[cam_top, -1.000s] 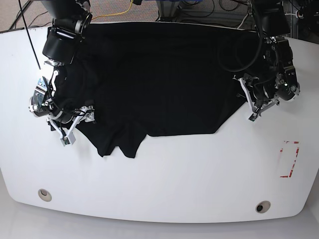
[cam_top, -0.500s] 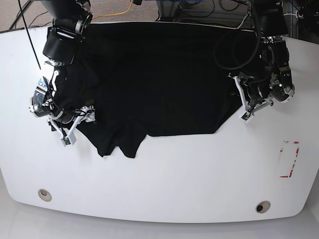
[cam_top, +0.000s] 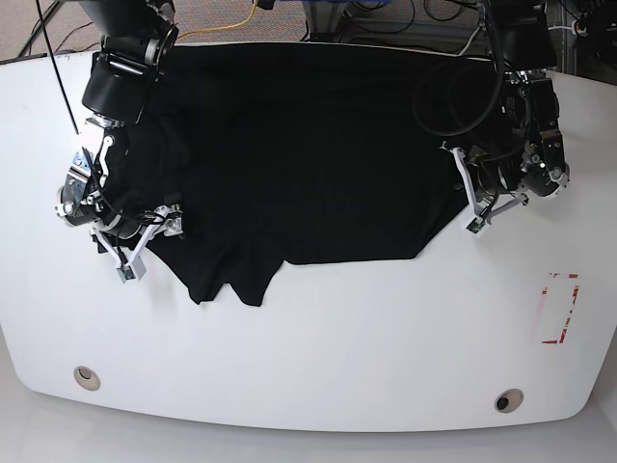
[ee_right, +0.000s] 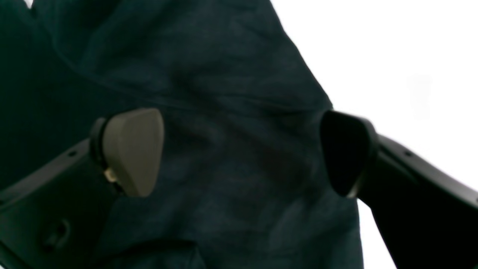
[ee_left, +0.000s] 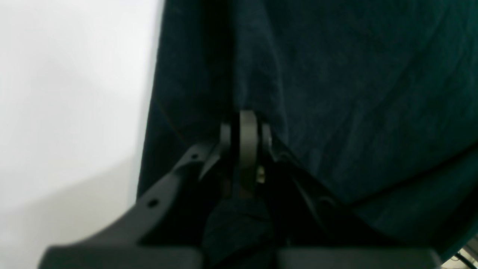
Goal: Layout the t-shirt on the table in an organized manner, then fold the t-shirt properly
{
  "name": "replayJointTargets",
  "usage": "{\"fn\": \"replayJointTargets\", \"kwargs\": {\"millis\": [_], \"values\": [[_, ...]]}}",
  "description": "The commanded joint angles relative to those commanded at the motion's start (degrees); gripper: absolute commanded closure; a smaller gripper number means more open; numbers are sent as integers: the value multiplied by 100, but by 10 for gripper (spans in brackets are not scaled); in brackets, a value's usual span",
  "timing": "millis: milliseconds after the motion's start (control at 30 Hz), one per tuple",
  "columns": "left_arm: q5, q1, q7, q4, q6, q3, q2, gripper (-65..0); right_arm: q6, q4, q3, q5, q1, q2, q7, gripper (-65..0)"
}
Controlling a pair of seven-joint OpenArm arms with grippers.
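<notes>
I see one soft, matte black t-shirt [cam_top: 308,154] spread over the far half of the glossy white table [cam_top: 386,338]. My left gripper [ee_left: 244,130] is pinched onto its edge; my right gripper [ee_right: 242,153] gapes wide above the fabric. Two round holes [cam_top: 87,376] mark the near edge.

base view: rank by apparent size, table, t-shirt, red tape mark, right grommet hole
1. table
2. t-shirt
3. red tape mark
4. right grommet hole

The tape mark and the hole sit at similar depth, so that order holds.
</notes>
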Motion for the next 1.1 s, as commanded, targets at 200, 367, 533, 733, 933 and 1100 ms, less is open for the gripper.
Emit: {"fn": "replayJointTargets", "kwargs": {"millis": [200,367,533,733,933,1100], "values": [[-9,0,0,132,0,-18,-18,0,0,0,0,0,0,0,0,-650],[9,0,0,492,0,-26,-149,0,0,0,0,0,0,0,0,-650],[9,-26,0,659,0,-18,-290,0,0,176,53,0,-9,0,-9,-650],[18,-246,0,624,0,18,-580,0,0,264,114,0,9,-9,-123,-650],[26,-615,0,316,0,26,-932,0,0,281,114,0,9,-9,-185,-650],[26,-1020,0,-53,0,149,-1152,0,0,281,114,0,9,-9,-193,-650]]}}
